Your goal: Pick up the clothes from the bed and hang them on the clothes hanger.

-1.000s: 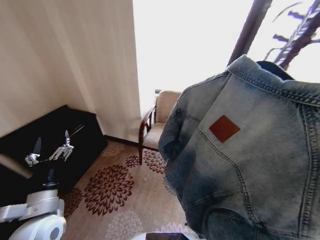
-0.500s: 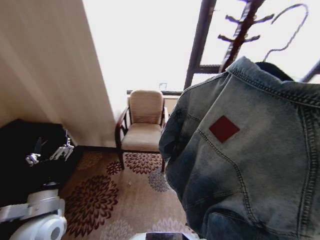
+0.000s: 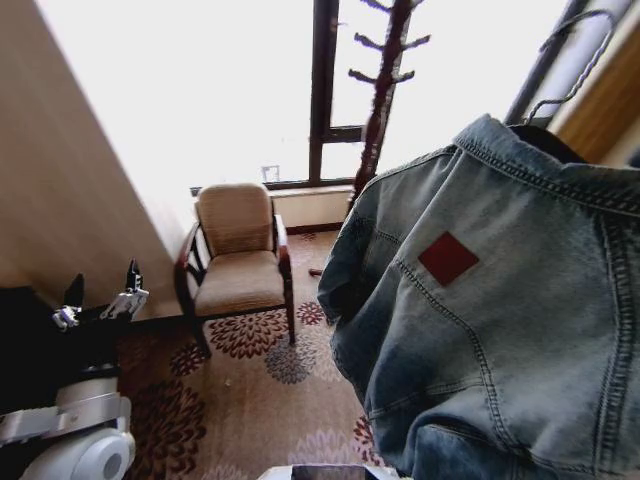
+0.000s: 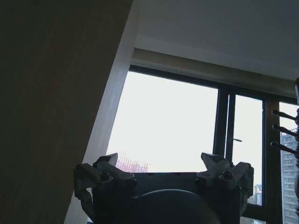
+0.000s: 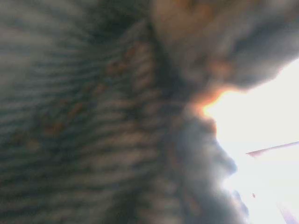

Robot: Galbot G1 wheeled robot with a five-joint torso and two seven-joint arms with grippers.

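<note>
We are carrying the denim jacket (image 3: 500, 320) high on our right side, close to the head camera, its back toward us with the brown leather patch (image 3: 448, 257) showing just below the collar. Above the collar a thin hanger hook (image 3: 570, 55) rises, so the jacket appears to sit on the clothes hanger, though the hanger's bar is buried in the cloth. The right wrist view is pressed against blurred denim, and we cannot tell how the right arm's fingers stand or just where they grip. Our left gripper (image 3: 100, 300) is held low at our left, well apart from the jacket, its fingers spread wide with nothing between them; the left wrist view confirms the empty gap against the window (image 4: 163, 126). Ahead stand a dark coat stand (image 3: 385, 90) with short pegs and an armchair (image 3: 235, 255) to its left. We judge the step to be bringing the hook to a peg: we should keep the jacket level, approach slowly so it does not swing, and keep the hook facing the pegs.
</note>
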